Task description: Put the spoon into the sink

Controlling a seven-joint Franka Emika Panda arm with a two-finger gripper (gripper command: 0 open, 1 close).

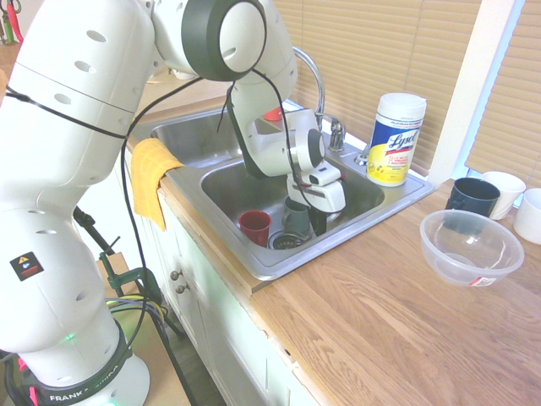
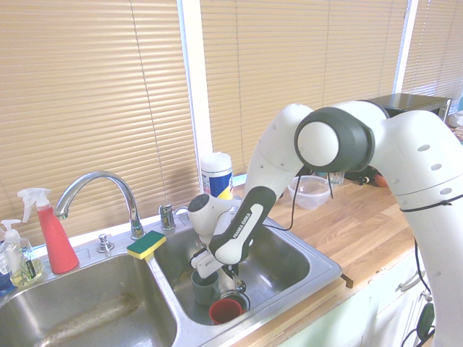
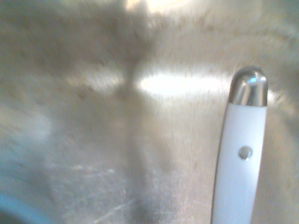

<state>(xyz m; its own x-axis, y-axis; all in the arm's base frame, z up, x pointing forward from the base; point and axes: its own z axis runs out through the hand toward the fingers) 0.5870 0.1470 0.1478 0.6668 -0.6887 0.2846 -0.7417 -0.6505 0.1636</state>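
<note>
One white-handled spoon (image 3: pixel 240 163) was down inside the right-hand basin of the stainless steel sink (image 1: pixel 269 269), the gripper (image 1: pixel 318 223) apparently clamped on it. Carrying it in looked done; letting go and lifting the arm clear were left.

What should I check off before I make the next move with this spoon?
1. White spoon handle with metal end cap in the wrist view: ok.
2. White two-finger gripper down inside the right-hand basin of the stainless steel sink, as the second exterior view shows it: ok.
3. Spoon's bowl end resting on the basin floor: cannot tell, hidden in every view.
4. Gripper well away from the grey-green cup: not ok, it is right beside it.
5. Red cup upright beside the drain: ok.
6. Spoon released: not ok, the gripper is shut.
</note>
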